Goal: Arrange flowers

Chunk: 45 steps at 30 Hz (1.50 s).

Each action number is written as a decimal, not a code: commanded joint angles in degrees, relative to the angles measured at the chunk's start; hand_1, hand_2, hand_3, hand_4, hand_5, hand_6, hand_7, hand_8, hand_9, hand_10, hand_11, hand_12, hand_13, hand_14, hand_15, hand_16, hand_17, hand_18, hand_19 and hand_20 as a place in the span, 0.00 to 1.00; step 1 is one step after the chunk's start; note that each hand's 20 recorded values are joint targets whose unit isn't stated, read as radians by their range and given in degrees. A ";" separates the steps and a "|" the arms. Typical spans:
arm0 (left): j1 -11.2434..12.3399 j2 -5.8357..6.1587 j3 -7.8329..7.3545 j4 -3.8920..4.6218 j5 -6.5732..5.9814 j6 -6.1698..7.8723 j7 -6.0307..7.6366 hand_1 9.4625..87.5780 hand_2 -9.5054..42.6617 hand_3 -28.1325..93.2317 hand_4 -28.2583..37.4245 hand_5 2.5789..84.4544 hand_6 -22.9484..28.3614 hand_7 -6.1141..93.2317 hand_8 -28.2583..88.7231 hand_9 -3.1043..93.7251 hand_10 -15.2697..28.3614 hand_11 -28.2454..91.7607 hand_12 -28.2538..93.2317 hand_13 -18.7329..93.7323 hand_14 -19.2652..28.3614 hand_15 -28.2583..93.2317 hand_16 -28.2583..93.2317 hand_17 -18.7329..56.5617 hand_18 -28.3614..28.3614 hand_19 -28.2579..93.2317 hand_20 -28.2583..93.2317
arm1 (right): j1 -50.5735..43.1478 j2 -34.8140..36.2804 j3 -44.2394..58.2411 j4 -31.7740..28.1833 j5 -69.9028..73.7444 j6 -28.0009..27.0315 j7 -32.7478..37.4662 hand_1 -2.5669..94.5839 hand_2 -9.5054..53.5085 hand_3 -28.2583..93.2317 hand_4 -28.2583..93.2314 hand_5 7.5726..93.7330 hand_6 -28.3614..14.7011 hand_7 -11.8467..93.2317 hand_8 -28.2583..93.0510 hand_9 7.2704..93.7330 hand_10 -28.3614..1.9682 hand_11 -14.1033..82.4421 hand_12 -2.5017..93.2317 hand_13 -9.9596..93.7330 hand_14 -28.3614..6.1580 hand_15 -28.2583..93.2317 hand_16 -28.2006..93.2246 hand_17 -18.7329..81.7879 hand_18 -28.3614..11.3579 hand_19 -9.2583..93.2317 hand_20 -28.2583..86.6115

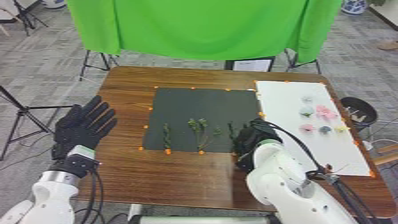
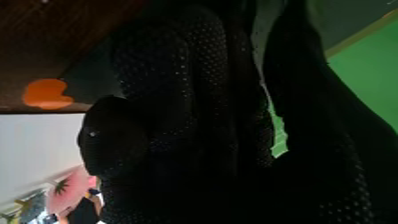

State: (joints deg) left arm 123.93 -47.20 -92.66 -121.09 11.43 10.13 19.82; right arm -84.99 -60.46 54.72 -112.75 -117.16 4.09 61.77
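Flowers [image 1: 326,113] in pink, white, yellow and blue-grey lie loosely grouped on the white sheet [image 1: 282,107], on the right side of the wooden table [image 1: 124,172]. Green stems [image 1: 197,129] lie on the dark mat [image 1: 185,106] beside it. The right hand [image 1: 254,136] is at the mat's near right corner, close to a stem; whether it grips anything cannot be told. At the table's left edge, the left hand [image 1: 80,127] has its fingers straight and spread apart
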 commanded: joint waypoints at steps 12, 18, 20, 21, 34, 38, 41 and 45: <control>0.86 -0.51 -0.75 -0.53 0.34 -0.15 0.74 0.21 0.43 0.84 0.00 0.46 0.62 0.15 0.18 0.36 0.69 0.36 0.32 0.35 0.73 0.46 0.18 0.18 0.72 0.46 0.30 | -6.00 10.74 13.47 -7.27 -14.08 4.33 -6.52 0.35 0.02 0.84 0.11 0.72 0.48 0.33 0.16 0.85 0.38 0.43 0.29 0.91 0.52 0.60 0.50 0.73 0.21 1.00 0.46; 1.52 -0.35 -0.92 -0.76 -0.02 0.21 1.48 0.21 0.43 0.84 0.00 0.46 0.62 0.15 0.18 0.36 0.69 0.36 0.32 0.35 0.73 0.46 0.18 0.18 0.72 0.46 0.30 | -11.58 13.84 26.56 -6.72 -7.53 -7.98 -16.84 0.42 0.00 0.87 0.04 0.64 0.52 0.31 0.15 0.63 0.38 0.30 0.21 0.77 0.48 0.64 0.46 0.63 0.22 0.98 0.47; 1.44 -0.10 -0.49 -0.73 -0.61 0.29 2.62 0.21 0.43 0.84 0.00 0.46 0.62 0.15 0.18 0.36 0.69 0.36 0.32 0.35 0.73 0.46 0.18 0.18 0.72 0.46 0.30 | -12.79 14.54 28.63 -5.98 -8.72 -11.07 -20.48 0.43 0.00 0.88 0.03 0.60 0.54 0.30 0.14 0.58 0.43 0.29 0.20 0.73 0.47 0.67 0.46 0.60 0.23 0.96 0.49; 1.27 -0.10 -0.44 -0.71 -0.45 0.25 2.59 0.21 0.43 0.84 0.00 0.46 0.62 0.15 0.18 0.36 0.69 0.36 0.32 0.35 0.73 0.46 0.18 0.18 0.72 0.46 0.30 | -12.99 15.09 28.75 -5.52 -10.31 -12.24 -21.02 0.44 0.00 0.88 0.02 0.57 0.54 0.29 0.14 0.53 0.45 0.28 0.20 0.69 0.45 0.70 0.46 0.58 0.23 0.95 0.50; 0.95 0.29 -0.60 -0.58 -0.28 -0.29 2.39 0.21 0.43 0.84 0.00 0.46 0.62 0.15 0.18 0.36 0.69 0.36 0.32 0.35 0.73 0.46 0.18 0.19 0.72 0.46 0.30 | -13.53 14.33 30.35 -1.61 -9.76 -25.07 -22.67 0.49 0.00 0.91 0.00 0.48 0.56 0.27 0.13 0.45 0.56 0.25 0.17 0.64 0.45 0.73 0.42 0.53 0.21 0.87 0.56; 0.28 0.42 -0.40 -0.43 -0.08 -0.23 2.55 0.21 0.43 0.84 0.00 0.46 0.62 0.15 0.18 0.36 0.69 0.36 0.32 0.35 0.73 0.46 0.18 0.19 0.72 0.46 0.30 | -13.77 14.02 29.40 0.17 -9.36 -25.89 -21.96 0.49 0.00 0.91 0.00 0.47 0.57 0.27 0.13 0.45 0.59 0.25 0.17 0.64 0.45 0.72 0.42 0.53 0.20 0.86 0.57; -0.36 0.59 -0.17 -0.32 0.25 0.29 3.03 0.21 0.43 0.84 0.00 0.46 0.62 0.15 0.18 0.36 0.69 0.36 0.32 0.35 0.73 0.46 0.18 0.19 0.72 0.46 0.30 | -13.45 13.54 28.25 1.52 -8.91 -25.39 -21.32 0.49 0.00 0.91 0.00 0.46 0.57 0.27 0.13 0.46 0.59 0.25 0.17 0.65 0.46 0.72 0.42 0.53 0.19 0.86 0.57; -0.88 0.88 -0.25 -0.19 -0.13 0.77 3.93 0.21 0.43 0.84 0.00 0.46 0.62 0.15 0.18 0.36 0.69 0.36 0.32 0.35 0.73 0.46 0.18 0.19 0.72 0.46 0.30 | -13.35 13.45 26.84 2.71 -9.44 -23.60 -21.95 0.52 0.00 0.88 0.00 0.48 0.60 0.29 0.12 0.50 0.64 0.27 0.17 0.66 0.49 0.71 0.48 0.53 0.20 0.86 0.57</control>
State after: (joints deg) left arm 123.99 -46.78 -92.77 -121.35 11.32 10.21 22.45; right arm -97.69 -46.39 83.89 -112.13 -125.89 -21.96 39.49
